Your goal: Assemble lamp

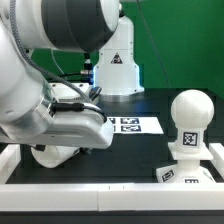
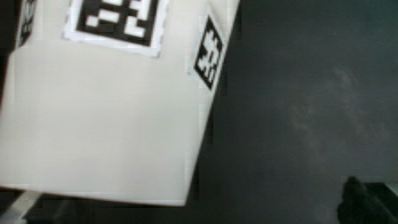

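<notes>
Arm low over a lamp part, bulb already standing in the base

Taking the marker board (image 1: 130, 125) as landmark: on the exterior view's left of it, the gripper (image 1: 75, 135) hangs low over the black surface (image 1: 120, 160), with a rounded white part, probably the shade (image 1: 48, 155), just under it. In the wrist view a large tapered white body with tags, seemingly the same part (image 2: 107, 110), fills the left half of the picture. The fingers (image 2: 365, 190) are spread, not pinching it. To the board's right, near the front rail, the bulb (image 1: 190, 120) stands upright on the flared base (image 1: 185, 168). I judge that the shade is not yet in hand; next it must be grasped, carried over the bulb and lowered straight.
</notes>
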Tool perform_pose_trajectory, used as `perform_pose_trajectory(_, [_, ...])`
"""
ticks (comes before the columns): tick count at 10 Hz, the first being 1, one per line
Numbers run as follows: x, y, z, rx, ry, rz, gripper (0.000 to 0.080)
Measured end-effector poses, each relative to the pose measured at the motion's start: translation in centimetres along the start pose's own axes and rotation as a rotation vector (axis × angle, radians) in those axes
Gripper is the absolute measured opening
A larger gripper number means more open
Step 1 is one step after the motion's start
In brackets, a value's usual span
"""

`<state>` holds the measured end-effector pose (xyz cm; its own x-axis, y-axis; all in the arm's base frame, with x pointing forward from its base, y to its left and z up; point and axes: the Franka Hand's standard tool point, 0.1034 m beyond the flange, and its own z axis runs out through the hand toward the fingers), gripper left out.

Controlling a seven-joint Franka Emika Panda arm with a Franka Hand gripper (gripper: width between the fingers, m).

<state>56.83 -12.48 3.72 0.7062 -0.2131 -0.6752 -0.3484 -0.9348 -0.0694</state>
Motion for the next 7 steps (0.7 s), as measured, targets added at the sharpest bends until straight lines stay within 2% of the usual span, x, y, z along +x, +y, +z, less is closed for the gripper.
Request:
perform_pose_trajectory(3, [0.0,0.0,0.1,0.000,-0.002,0.001,0.0699])
perform_pose_trajectory(5, [-0.4,0.0,1.7,0.035,-0.037,0.053,0.0699])
perform_pose_trajectory(6, [-0.6,-0.3,2.3,0.064,-0.063,0.082,0.0699])
perform_pose_trajectory(7, [-1.3,-0.6,2.8,0.105,-0.110,0.108,0.0699])
